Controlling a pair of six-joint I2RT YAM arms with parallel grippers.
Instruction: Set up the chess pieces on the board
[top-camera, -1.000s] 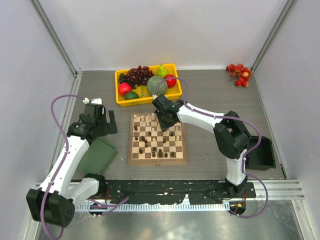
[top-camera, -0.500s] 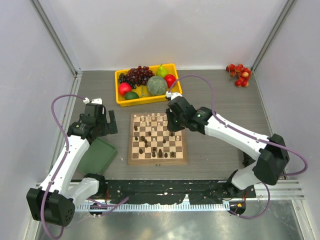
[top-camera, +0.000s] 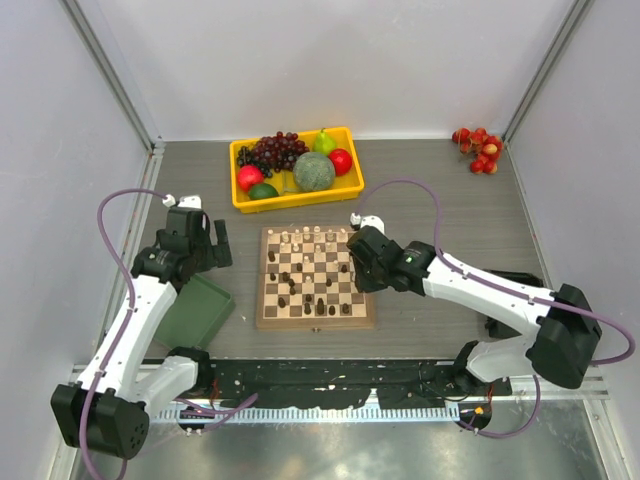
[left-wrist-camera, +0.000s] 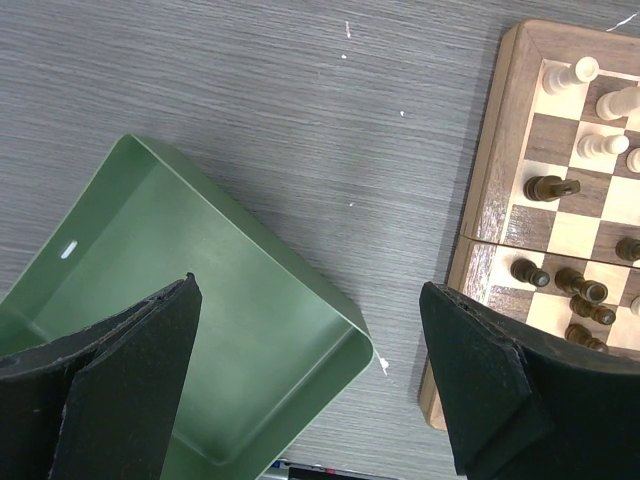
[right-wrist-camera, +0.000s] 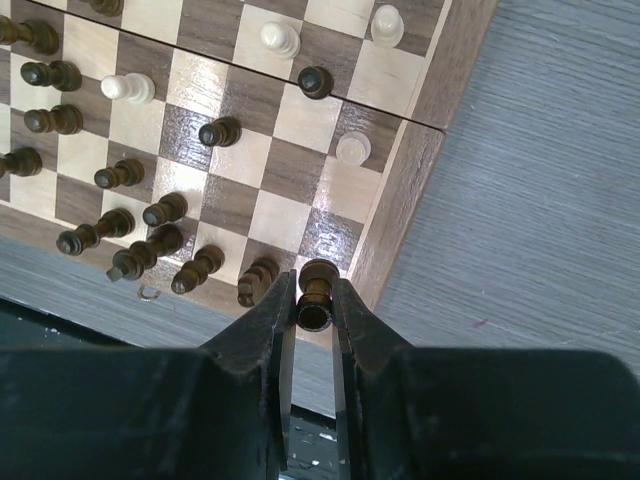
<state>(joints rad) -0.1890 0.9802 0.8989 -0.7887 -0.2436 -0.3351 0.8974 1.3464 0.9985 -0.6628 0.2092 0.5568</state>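
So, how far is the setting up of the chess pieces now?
Partly done. Several pale cream wooden chessmen stand along the far edge of the square checked wooden board. In hand: the right gripper is shut on one dark brown chessman over the board's right side. The left gripper is open beside the board. Left: dark pieces scattered on middle squares.
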